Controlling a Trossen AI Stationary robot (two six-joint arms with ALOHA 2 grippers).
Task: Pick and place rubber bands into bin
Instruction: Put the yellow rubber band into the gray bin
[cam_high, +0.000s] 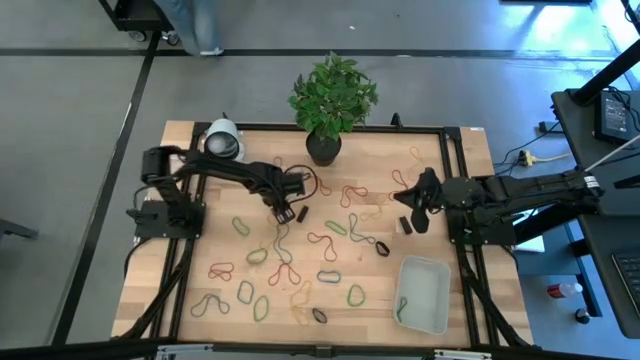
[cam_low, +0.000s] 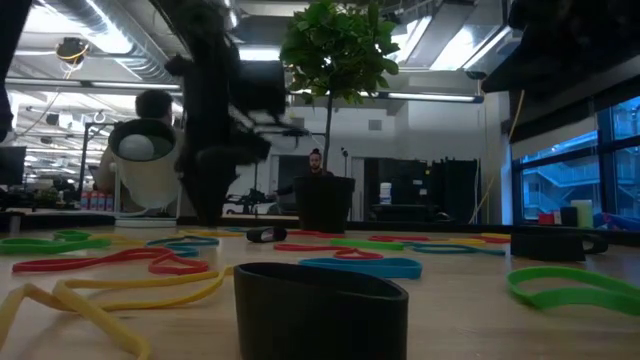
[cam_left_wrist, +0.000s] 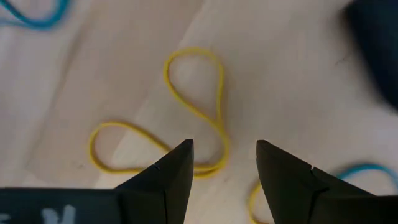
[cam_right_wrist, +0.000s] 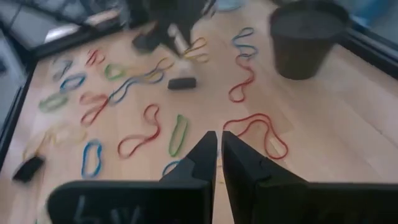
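We see the rubber bands (cam_high: 300, 255) scattered loose over the middle of the wooden counter (cam_high: 190, 290), green, red, yellow, blue and dark ones, most of them between the two arms and toward the near edge. The bin (cam_high: 423, 293) sits at the counter's near right corner, and the high view shows one green band (cam_high: 401, 308) lying inside it by its left wall. The left tool (cam_high: 290, 213) is low over the counter's centre, jaws part open and empty; only its wrist view shows what lies under it, a yellow twisted band (cam_left_wrist: 193, 112) flat on the wood with one loop running between the fingers (cam_left_wrist: 168, 177). The right tool (cam_high: 410, 215) hangs right of centre, farther back than the bin; its wrist view shows its fingers (cam_right_wrist: 198, 163) nearly together with only a thin slit, nothing held. The plant pot (cam_high: 323, 148) stands at the far edge. The low view adds a person (cam_low: 316, 165) in the room behind, where the high view shows only someone's legs.
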